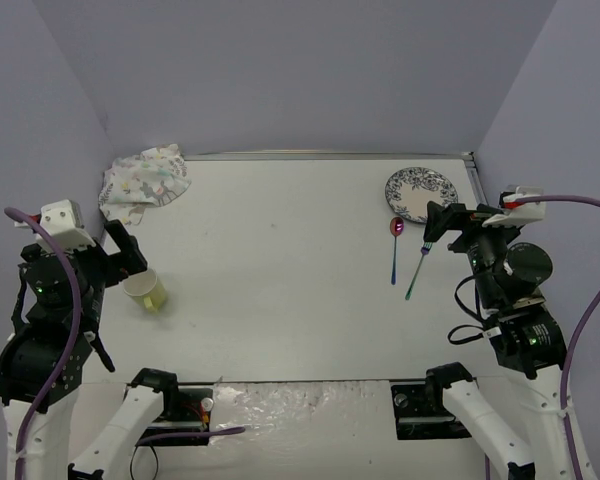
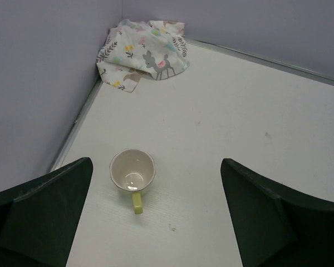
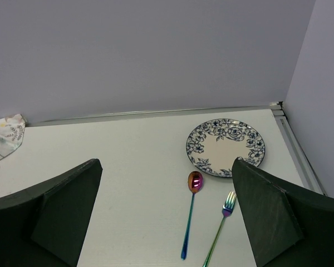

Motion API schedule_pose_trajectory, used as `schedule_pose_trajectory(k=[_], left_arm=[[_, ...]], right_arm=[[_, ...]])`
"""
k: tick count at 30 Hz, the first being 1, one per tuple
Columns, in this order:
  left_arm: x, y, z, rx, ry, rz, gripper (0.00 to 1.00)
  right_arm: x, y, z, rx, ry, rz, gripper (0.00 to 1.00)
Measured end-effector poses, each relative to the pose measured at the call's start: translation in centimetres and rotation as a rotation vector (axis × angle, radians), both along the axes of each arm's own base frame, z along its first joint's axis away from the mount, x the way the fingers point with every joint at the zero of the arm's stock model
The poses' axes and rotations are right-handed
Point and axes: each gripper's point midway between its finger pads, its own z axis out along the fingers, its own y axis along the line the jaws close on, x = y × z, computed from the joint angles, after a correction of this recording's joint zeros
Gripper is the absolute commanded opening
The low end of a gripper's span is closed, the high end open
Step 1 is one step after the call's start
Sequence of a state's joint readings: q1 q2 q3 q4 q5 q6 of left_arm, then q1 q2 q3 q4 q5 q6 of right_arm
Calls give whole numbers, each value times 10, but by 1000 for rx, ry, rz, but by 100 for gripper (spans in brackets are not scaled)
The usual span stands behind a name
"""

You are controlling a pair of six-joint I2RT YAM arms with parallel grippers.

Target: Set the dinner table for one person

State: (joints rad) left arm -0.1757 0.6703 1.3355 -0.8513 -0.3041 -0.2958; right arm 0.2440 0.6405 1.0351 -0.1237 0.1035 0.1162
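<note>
Currently, your left gripper (image 1: 128,252) stands wide open and empty, high above the table and back from the yellow-handled cup (image 2: 132,171) near the left edge of the dinner table (image 1: 300,290). Your right gripper (image 1: 443,226) is spread wide and holds nothing. It is held high above the table, short of the spoon (image 3: 195,181) and fork (image 3: 229,201), which lie side by side near the floral plate (image 3: 225,147). A printed cloth (image 2: 143,53) lies crumpled in the far-left corner.

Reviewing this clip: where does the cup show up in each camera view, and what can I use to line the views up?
Top external: the cup is at the left, toward the near side of the white tabletop.
Left wrist: the cup is lower left of centre, upright, handle toward the camera.
Right wrist: not in it.
Shared landmark: the printed cloth bunched in the far-left corner, at top left in the left wrist view and at the left edge in the right wrist view.
</note>
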Motion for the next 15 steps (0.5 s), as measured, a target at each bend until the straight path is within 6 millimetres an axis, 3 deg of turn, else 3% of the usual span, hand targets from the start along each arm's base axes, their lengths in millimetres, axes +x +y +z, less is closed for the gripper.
schedule_pose_trajectory(k=[6,9,15], left_arm=[[23,-6,-17,-24,67,10,97],[54,-13,-39,-42,128,20,97],[134,-24,-102,-77,264,67,97]], right_arm=[[3,9,-4,42,15,38,100],[10,22,-18,60,57,90,100],[27,49,-61,82,200,201,100]])
